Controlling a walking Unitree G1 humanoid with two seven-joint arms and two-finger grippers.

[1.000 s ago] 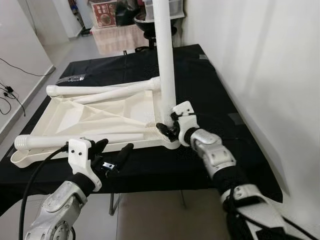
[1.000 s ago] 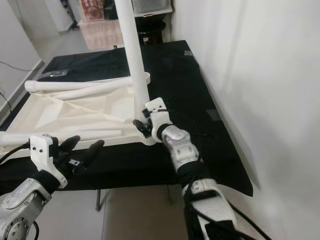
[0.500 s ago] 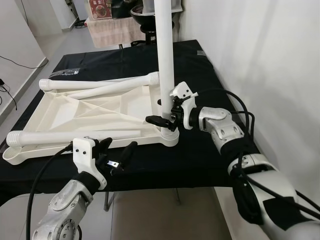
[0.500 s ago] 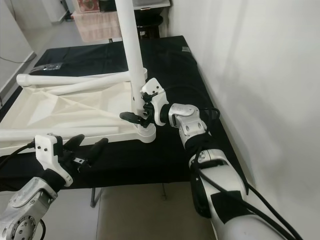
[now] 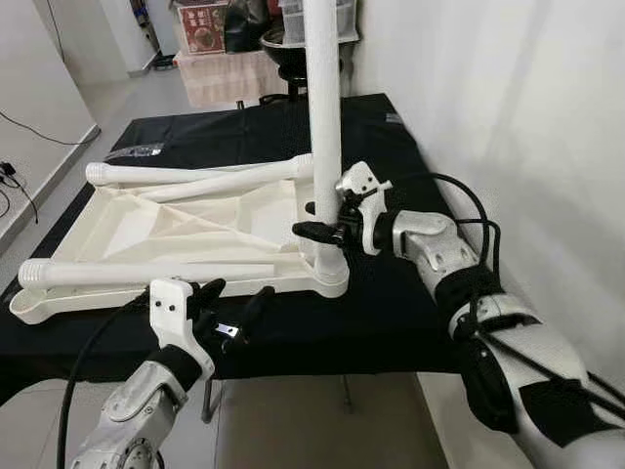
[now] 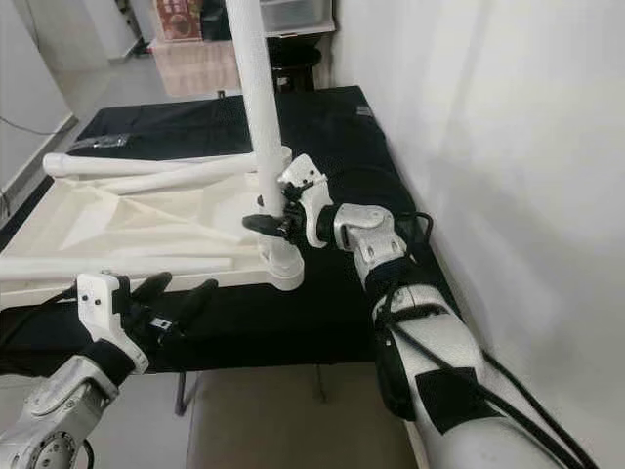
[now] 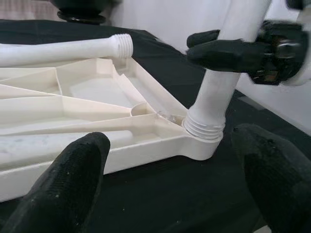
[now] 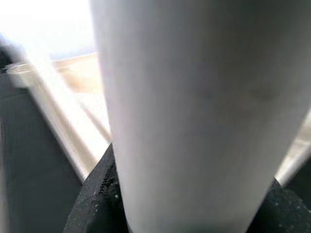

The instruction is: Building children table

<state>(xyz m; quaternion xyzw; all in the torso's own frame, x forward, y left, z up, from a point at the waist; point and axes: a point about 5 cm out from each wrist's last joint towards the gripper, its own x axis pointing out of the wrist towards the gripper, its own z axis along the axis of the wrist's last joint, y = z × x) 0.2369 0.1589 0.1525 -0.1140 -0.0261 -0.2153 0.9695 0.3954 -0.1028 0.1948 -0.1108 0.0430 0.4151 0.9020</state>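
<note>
We find no legible text, brand, number or sign in any view. A red printed box (image 5: 203, 25) stands on a pink-draped stand at 12 o'clock beyond the tabletop (image 5: 391, 313); its printing is too small and blurred for us to read.

- Left arm (image 5: 132, 410) — silver rounded shell, with a black cable looping along its outer side.
- Left gripper (image 5: 230, 311): two long black fingers on a white block-shaped mount; a small metal part glints between them.
- Left fingers (image 7: 63, 194) have a black, pebbled, matte surface.
- Right arm (image 5: 459, 278) — silver segments joined by black joints, with black cables arcing over it; the nearer shell is white with a black patch.
- Right gripper (image 5: 327, 232): black fingers under a white angular bracket.
</note>
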